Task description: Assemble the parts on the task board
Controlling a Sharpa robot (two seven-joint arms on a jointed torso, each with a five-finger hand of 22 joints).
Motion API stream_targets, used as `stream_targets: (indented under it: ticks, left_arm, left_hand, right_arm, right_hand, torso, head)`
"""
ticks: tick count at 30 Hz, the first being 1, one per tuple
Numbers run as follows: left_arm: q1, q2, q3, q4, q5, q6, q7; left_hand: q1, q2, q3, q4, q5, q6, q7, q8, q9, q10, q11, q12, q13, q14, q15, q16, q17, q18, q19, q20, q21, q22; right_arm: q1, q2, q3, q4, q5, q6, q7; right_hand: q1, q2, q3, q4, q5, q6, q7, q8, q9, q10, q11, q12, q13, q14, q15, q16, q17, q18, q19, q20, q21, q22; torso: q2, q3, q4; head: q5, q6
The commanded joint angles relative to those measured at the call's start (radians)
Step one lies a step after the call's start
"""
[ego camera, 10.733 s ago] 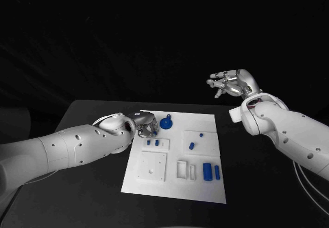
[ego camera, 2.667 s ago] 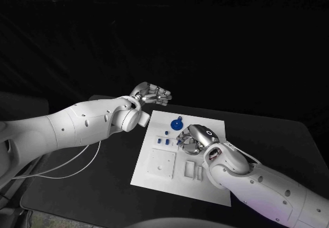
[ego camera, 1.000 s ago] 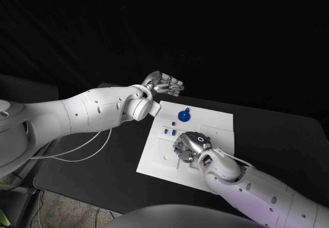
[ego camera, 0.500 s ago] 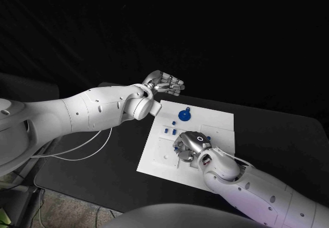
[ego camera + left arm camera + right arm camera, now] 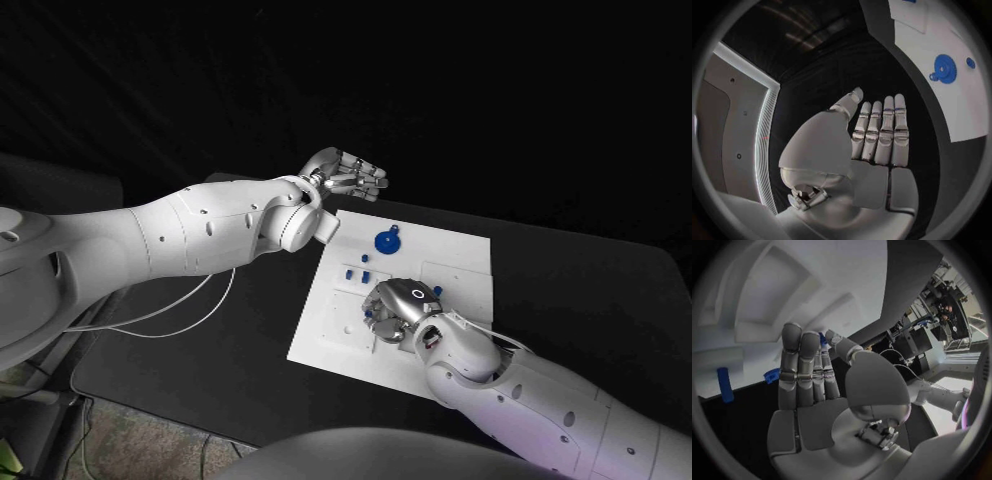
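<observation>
My right hand (image 5: 400, 308) sits low over the middle of the task board (image 5: 459, 262), fingers together around a small blue part (image 5: 822, 338) pinched against the thumb. My left hand (image 5: 345, 176) is raised past the board's far corner, fingers straight and side by side, holding nothing. Black tabletop (image 5: 577, 285) lies open around the board's edges, and a blue gear (image 5: 387, 241) rests near the far end.

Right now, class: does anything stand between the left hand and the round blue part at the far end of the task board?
Nothing visible does. The left hand hangs empty beyond the task board; only open air separates it from the round blue part.
</observation>
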Motion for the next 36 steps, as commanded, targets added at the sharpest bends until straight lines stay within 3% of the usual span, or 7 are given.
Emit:
stream_targets:
  ticks: [1, 11, 20, 23, 28, 34, 36]
  left_arm:
    - [0.001, 0.001, 0.001, 0.001, 0.005, 0.011, 0.003]
    - [0.001, -0.001, 0.001, 0.002, 0.005, 0.013, 0.000]
    - [0.001, -0.006, 0.001, -0.001, 0.005, 0.020, -0.004]
    - [0.001, -0.008, 0.001, -0.003, 0.005, 0.020, -0.003]
    - [0.001, -0.012, 0.000, -0.004, 0.005, 0.021, -0.002]
    - [0.001, -0.017, 0.000, -0.004, 0.005, 0.023, 0.000]
    - [0.001, -0.019, 0.000, -0.004, 0.005, 0.024, 0.001]
  left_hand:
    - [0.007, 0.006, -0.001, 0.005, -0.002, -0.009, 0.000, -0.003, -0.001, -0.001, 0.004, -0.003, -0.001, -0.004, -0.001, -0.001, 0.000, 0.018, 0.008, 0.000, 0.002, -0.001]
    - [0.007, 0.004, -0.003, 0.007, -0.004, -0.011, 0.001, -0.003, -0.001, -0.003, 0.005, -0.003, -0.001, -0.006, -0.001, -0.001, -0.001, 0.018, 0.008, 0.001, 0.002, -0.002]
    - [0.008, 0.006, -0.005, 0.009, -0.015, -0.009, 0.001, -0.003, -0.001, -0.006, 0.005, -0.003, -0.001, -0.009, 0.001, -0.001, 0.000, 0.018, 0.007, 0.003, 0.000, -0.005]
    - [0.010, 0.008, -0.006, 0.009, -0.015, -0.003, -0.001, -0.002, 0.000, -0.007, 0.005, -0.003, -0.001, -0.010, 0.001, -0.001, 0.000, 0.018, 0.006, 0.003, -0.001, -0.007]
    - [0.012, 0.008, -0.006, 0.007, -0.015, -0.001, -0.001, -0.003, 0.000, -0.006, 0.005, -0.003, -0.001, -0.010, 0.001, -0.001, 0.000, 0.019, 0.007, 0.003, 0.000, -0.007]
    - [0.012, 0.008, -0.006, 0.007, -0.015, -0.001, -0.001, -0.003, 0.000, -0.006, 0.005, -0.003, -0.001, -0.010, 0.001, -0.001, 0.000, 0.019, 0.007, 0.003, 0.000, -0.007]
    - [0.014, 0.010, -0.007, 0.007, -0.016, -0.001, -0.001, -0.003, -0.001, -0.004, 0.005, -0.003, -0.001, -0.008, 0.000, -0.001, 0.000, 0.019, 0.008, 0.002, 0.001, -0.008]
  right_arm:
    - [-0.008, -0.002, -0.008, -0.007, 0.021, 0.011, -0.008]
    - [-0.008, -0.013, -0.009, 0.004, 0.033, -0.043, -0.007]
    - [-0.005, -0.062, -0.001, 0.076, 0.037, -0.059, -0.006]
    - [0.000, -0.094, 0.020, 0.111, 0.037, -0.052, -0.010]
    - [0.002, -0.148, 0.071, 0.158, 0.046, -0.040, -0.011]
    - [0.003, -0.221, 0.155, 0.195, 0.068, 0.018, 0.001]
    - [0.004, -0.234, 0.171, 0.196, 0.070, 0.030, 0.008]
  right_hand:
    - [0.006, -0.018, -0.015, 0.006, -0.012, -0.021, 0.008, -0.002, -0.004, -0.029, 0.006, 0.000, -0.001, 0.001, 0.013, -0.007, -0.005, 0.005, 0.039, 0.010, -0.012, -0.009]
    - [0.024, -0.058, -0.036, 0.021, -0.013, -0.057, 0.019, -0.001, -0.003, -0.137, 0.037, 0.002, -0.002, -0.005, 0.036, -0.001, -0.016, 0.026, 0.040, 0.034, -0.026, -0.035]
    - [0.063, -0.073, -0.127, 0.037, -0.016, -0.108, 0.013, -0.002, -0.006, -0.189, 0.045, 0.008, -0.002, -0.012, 0.040, 0.004, -0.027, 0.032, 0.040, 0.039, -0.030, -0.059]
    - [0.070, -0.076, -0.138, 0.043, -0.017, -0.110, 0.013, -0.002, -0.006, -0.188, 0.045, 0.009, -0.003, -0.012, 0.040, 0.006, -0.030, 0.031, 0.040, 0.040, -0.028, -0.065]
    - [0.077, -0.070, -0.125, 0.046, -0.018, -0.106, 0.013, -0.001, -0.006, -0.175, 0.042, 0.009, -0.003, -0.010, 0.041, 0.008, -0.031, 0.030, 0.041, 0.040, -0.022, -0.066]
    - [0.075, -0.074, -0.024, 0.032, -0.019, -0.091, 0.017, -0.002, -0.007, -0.139, 0.036, 0.005, -0.004, -0.003, 0.038, 0.015, -0.029, 0.027, 0.041, 0.037, -0.002, -0.063]
    - [0.067, -0.081, 0.000, 0.028, -0.019, -0.089, 0.018, -0.002, -0.006, -0.138, 0.037, 0.004, -0.004, -0.005, 0.038, 0.016, -0.029, 0.027, 0.040, 0.036, 0.003, -0.063]
  torso:
    - [0.000, 0.0001, -0.0001]
    - [0.000, 0.0007, -0.0004]
    - [-0.001, 0.0016, -0.0018]
    - [-0.001, 0.0014, -0.0020]
    - [0.000, 0.0014, -0.0019]
    - [-0.001, 0.0016, -0.0034]
    - [-0.001, 0.0015, -0.0034]
  head:
    - [0.000, 0.000]
    - [-0.004, 0.003]
    - [-0.008, 0.009]
    - [-0.012, 0.014]
    - [-0.024, 0.024]
    - [-0.037, 0.035]
    - [-0.041, 0.037]
